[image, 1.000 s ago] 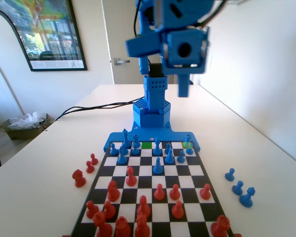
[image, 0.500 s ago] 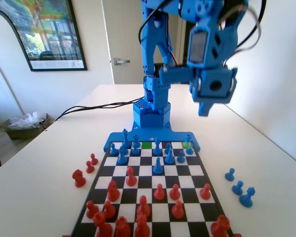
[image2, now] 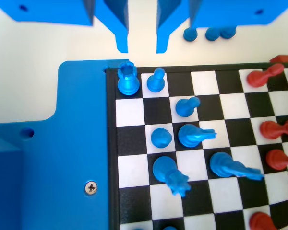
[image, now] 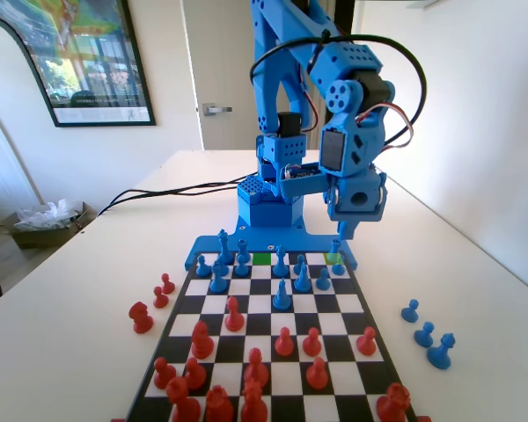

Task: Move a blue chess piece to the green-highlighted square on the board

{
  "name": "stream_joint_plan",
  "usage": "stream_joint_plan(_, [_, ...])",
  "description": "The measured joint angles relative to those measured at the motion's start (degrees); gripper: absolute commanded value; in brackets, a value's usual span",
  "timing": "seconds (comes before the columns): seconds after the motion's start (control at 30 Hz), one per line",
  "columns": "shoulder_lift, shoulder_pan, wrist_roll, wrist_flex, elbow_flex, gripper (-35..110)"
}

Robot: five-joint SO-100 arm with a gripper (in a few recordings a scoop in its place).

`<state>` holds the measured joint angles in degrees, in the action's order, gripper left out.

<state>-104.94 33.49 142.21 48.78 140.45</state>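
In the fixed view the board runs from the picture's bottom to the blue arm's base. The green-highlighted square lies bare in the far row. A stubby blue chess piece stands on a paler yellowish-green square at the far right corner. My gripper hangs just above and behind that piece. In the wrist view the same piece, a blue rook, stands on the board's corner square. My gripper is open above it, slightly off the board's edge, with nothing between the jaws.
A blue pawn stands right beside the rook, and more blue pieces crowd the nearby rows. Three blue pieces lie off the board on the right; red ones stand off it on the left. Red pieces hold the near half.
The arm has swung down from high over the board toward the far right corner in the fixed view. No piece has moved.
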Motion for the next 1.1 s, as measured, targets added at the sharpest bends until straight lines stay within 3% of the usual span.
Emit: stream_joint_plan(1.1, [0.0, 1.6, 0.5, -7.5, 7.6, 9])
